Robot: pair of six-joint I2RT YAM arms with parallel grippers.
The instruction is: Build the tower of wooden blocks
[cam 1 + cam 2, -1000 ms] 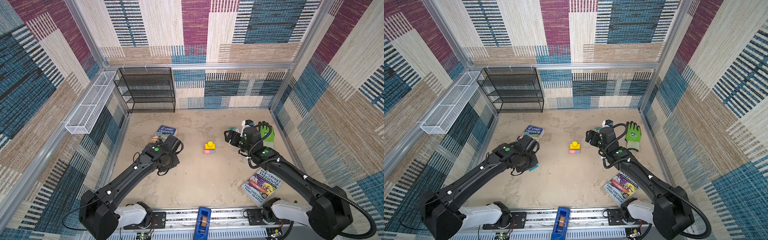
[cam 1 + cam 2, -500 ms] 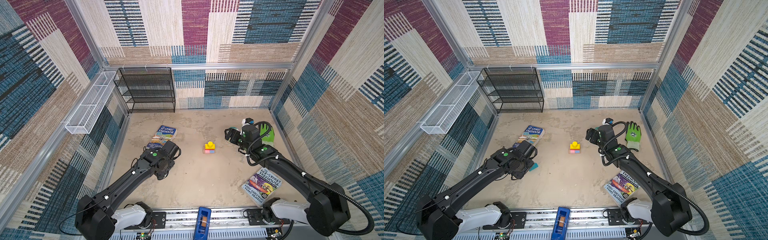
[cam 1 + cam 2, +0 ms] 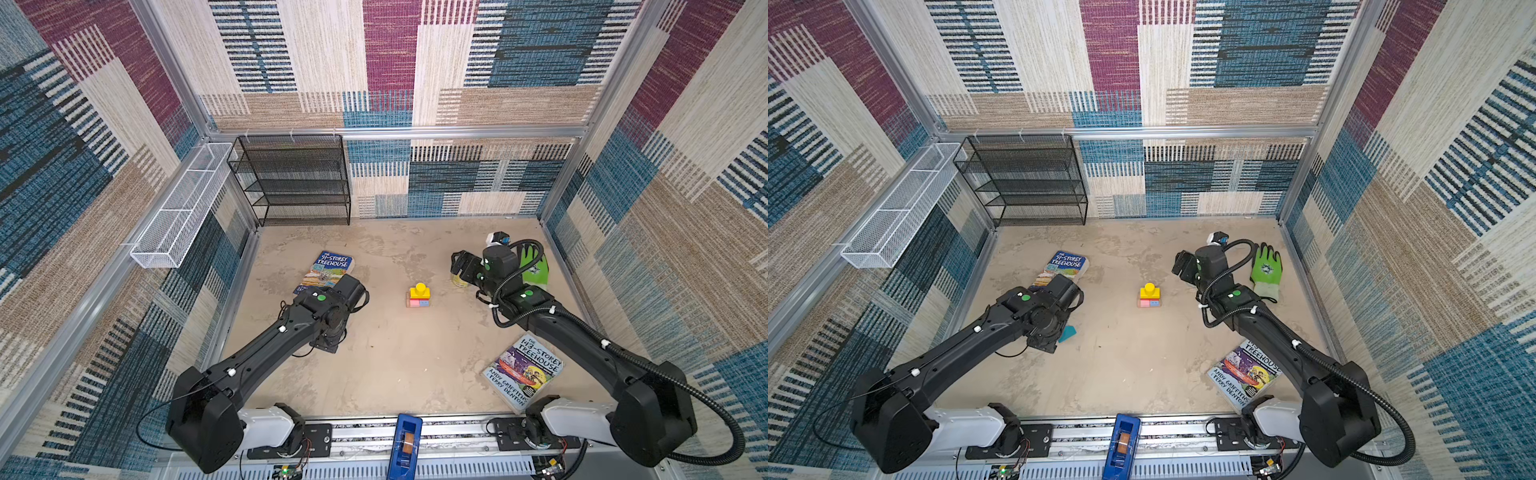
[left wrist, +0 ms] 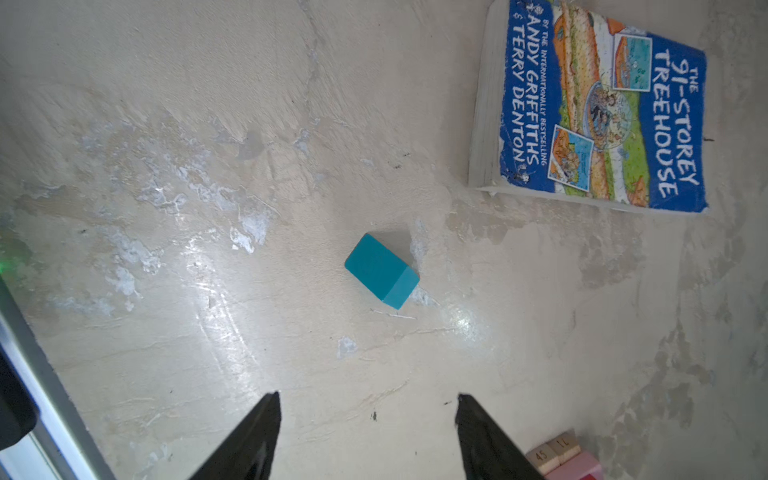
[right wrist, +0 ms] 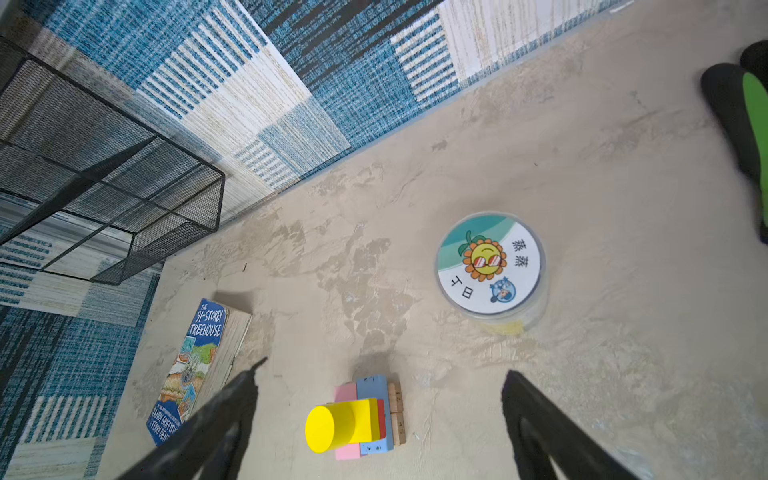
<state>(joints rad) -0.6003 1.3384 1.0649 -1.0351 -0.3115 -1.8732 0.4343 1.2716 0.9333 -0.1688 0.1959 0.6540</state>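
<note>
The tower [image 3: 418, 296] [image 3: 1149, 296] stands mid-floor. Plain wood slabs [image 5: 397, 409] lie at its base beside pink and light blue blocks, with red and yellow above and a yellow cylinder [image 5: 328, 428] on top. The teal house-shaped piece [image 4: 381, 271] [image 3: 1068, 333] lies on its side on the floor by the left wrist, apart from the tower. My left gripper [image 4: 368, 397] is open and empty, with the teal piece ahead of its fingertips. My right gripper [image 5: 385, 368] [image 3: 457, 262] is open and empty, hovering to the right of the tower.
A yellow jar with a printed lid [image 5: 489, 262] sits under the right gripper. A green glove [image 3: 1266, 266] lies at the right wall. Paperbacks lie at the left [image 3: 330, 268] and front right [image 3: 525, 370]. A black mesh rack [image 3: 295, 180] stands at the back left.
My left gripper has opened wide and its arm has drawn back a little toward the front. The teal piece lies where it did. The right arm has barely moved.
</note>
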